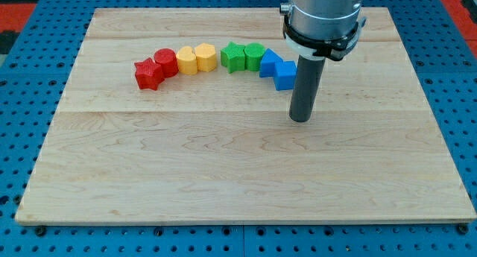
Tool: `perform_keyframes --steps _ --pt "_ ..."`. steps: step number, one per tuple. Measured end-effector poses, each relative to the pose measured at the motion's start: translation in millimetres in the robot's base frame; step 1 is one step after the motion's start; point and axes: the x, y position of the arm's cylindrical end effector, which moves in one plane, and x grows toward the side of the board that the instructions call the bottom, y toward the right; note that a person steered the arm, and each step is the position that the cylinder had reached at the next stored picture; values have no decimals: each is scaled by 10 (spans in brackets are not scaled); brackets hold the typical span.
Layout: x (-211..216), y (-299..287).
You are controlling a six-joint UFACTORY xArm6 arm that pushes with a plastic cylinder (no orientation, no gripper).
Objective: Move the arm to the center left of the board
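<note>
- Nearest to camera: wooden board [223,175], bare along the view's bottom, lying on blue pegboard [22,78].
- Tip [299,120] down on board, right of centre; no claw on this rod, nothing held.
- Just up-left of tip: blue blocks [285,74] and [270,62], close beside rod.
- Further left: green blocks [254,56], [233,56]; yellow blocks [206,57], [187,60]; red cylinder [165,62]; red star-like block [147,74].
- Centre left of board well apart from tip, toward the view's left.

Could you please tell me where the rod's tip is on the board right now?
My tip rests right of the board's centre, just below and right of the blue blocks ending the coloured row.
</note>
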Motion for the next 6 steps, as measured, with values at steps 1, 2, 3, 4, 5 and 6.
perform_keyframes --steps 1,2,3,4,5,6 --pt "0 0" --pt "0 30" --pt "0 37" --pt "331 283" --pt "371 293" --pt "505 -493"
